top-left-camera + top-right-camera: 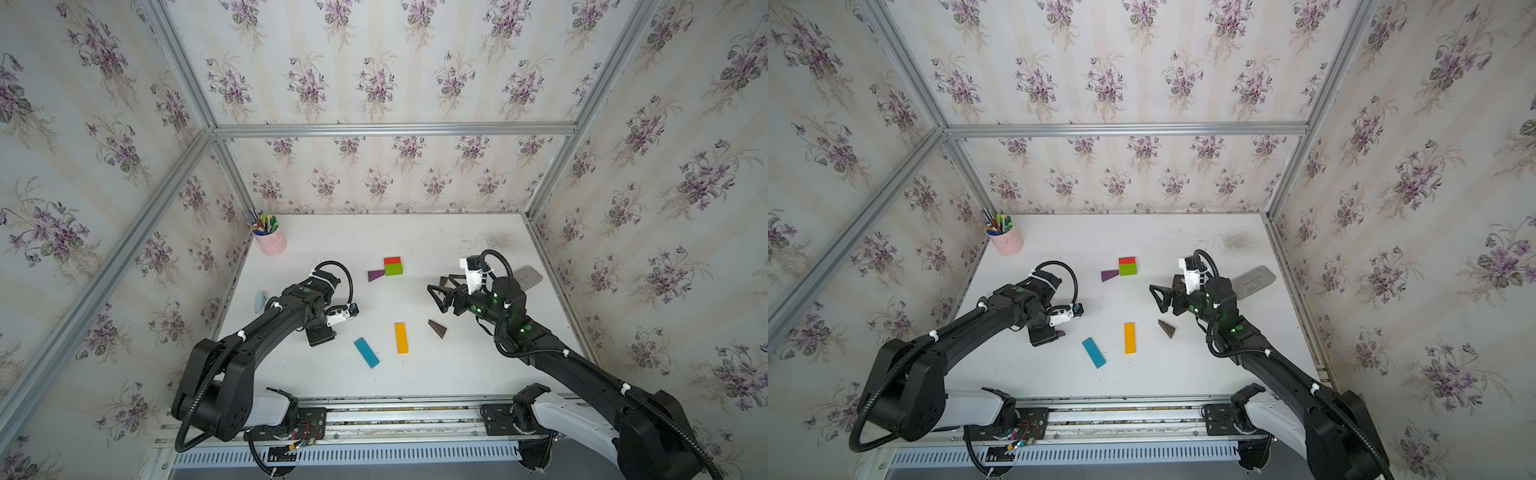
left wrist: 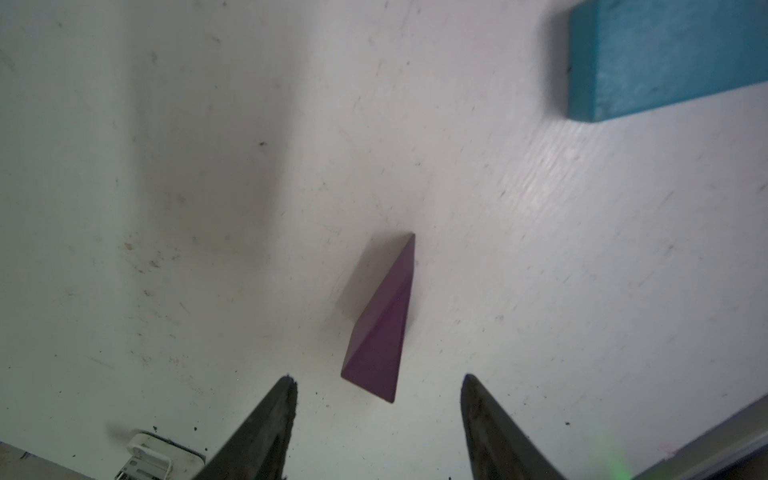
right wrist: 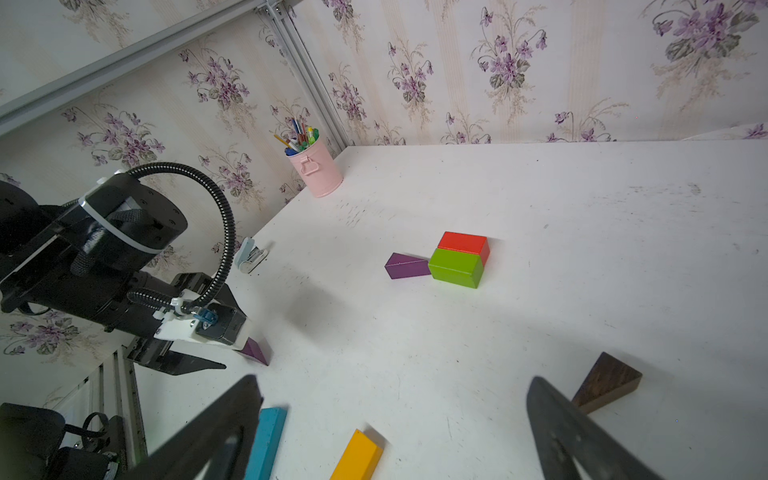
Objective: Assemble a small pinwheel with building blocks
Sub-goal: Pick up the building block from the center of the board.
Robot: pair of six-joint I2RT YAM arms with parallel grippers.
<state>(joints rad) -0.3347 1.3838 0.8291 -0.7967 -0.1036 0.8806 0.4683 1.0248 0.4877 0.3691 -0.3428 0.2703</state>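
Note:
A red block (image 1: pixel 392 260) and a green block (image 1: pixel 393 270) lie side by side at mid-table, with a purple wedge (image 1: pixel 375 275) touching the green one. My left gripper (image 2: pixel 377 379) points down over a second purple wedge (image 2: pixel 380 332). Its fingers stand open on either side of the wedge's wide end, with a gap on each side. The blue bar (image 1: pixel 366 352) and orange bar (image 1: pixel 401 338) lie loose near the front. A brown wedge (image 1: pixel 438 328) sits beside them. My right gripper (image 1: pixel 435 299) hovers wide open and empty, and partly hides another brown wedge (image 1: pixel 444 281).
A pink cup of pens (image 1: pixel 271 241) stands in the back left corner. A grey flat pad (image 1: pixel 528 277) lies by the right wall, and a small pale blue object (image 1: pixel 260 301) by the left wall. Papered walls enclose three sides of the table.

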